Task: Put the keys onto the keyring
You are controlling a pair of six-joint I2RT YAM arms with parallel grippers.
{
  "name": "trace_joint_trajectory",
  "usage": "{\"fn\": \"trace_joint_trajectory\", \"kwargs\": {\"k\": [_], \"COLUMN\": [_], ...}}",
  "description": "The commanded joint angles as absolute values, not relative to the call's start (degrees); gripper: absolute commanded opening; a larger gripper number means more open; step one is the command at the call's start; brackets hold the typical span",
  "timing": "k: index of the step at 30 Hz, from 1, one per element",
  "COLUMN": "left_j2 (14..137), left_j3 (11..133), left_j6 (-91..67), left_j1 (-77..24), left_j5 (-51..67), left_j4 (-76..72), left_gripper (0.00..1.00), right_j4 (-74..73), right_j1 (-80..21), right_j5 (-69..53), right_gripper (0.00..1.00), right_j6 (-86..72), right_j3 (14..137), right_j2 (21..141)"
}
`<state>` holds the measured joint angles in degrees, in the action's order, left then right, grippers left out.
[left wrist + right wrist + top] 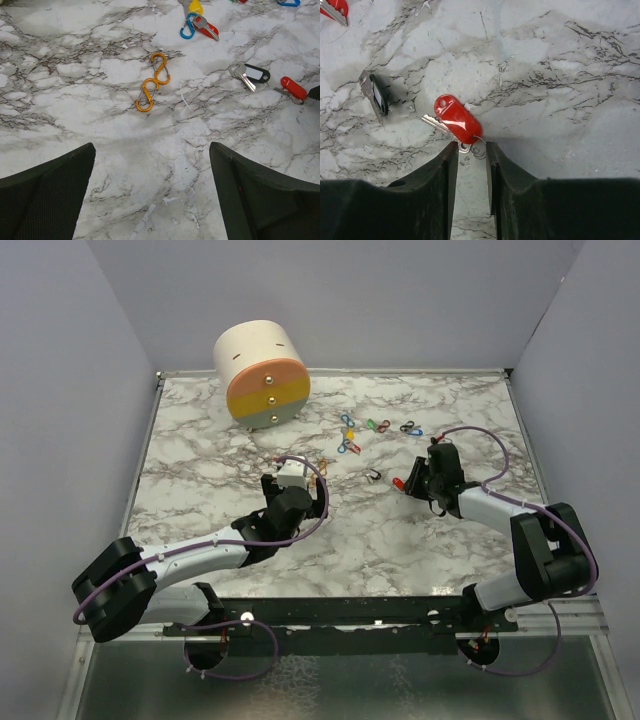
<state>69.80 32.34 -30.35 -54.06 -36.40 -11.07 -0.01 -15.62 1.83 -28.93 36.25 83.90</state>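
A red-tagged key lies on the marble, its metal head and a thin wire keyring sitting between the tips of my right gripper. That gripper's jaws stand a narrow gap apart, straddling the ring without clearly clamping it. In the top view the red key lies just left of the right gripper. A black-tagged key lies further left. My left gripper is wide open over bare marble, holding nothing. Ahead of it lie two linked orange figure-8 clips.
More coloured keys and clips are scattered behind the grippers, including a blue clip with a red key. A round cream, orange and grey drawer box stands at the back left. Grey walls enclose the table.
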Motion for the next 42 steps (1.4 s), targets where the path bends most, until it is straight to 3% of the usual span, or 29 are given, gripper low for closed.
{"fn": "trace_joint_trajectory", "kwargs": {"k": [1,42], "left_j2": [68.6,67.2], "left_j3": [31.6,31.3], "left_j6": [-30.9,-30.8], "left_j1": [-53.9,-53.8], "left_j5": [-35.7,-35.9], "left_j4": [-12.1,-11.6], "left_gripper": [0.99,0.99], "right_j4": [0.3,1.2], "right_j1": [-15.3,-15.2], "right_j5": [1.8,2.9], "right_gripper": [0.30,0.32], "right_j6": [-29.8,-30.1], "right_j3": [35.9,35.4], "right_j2": [84.9,85.4]}}
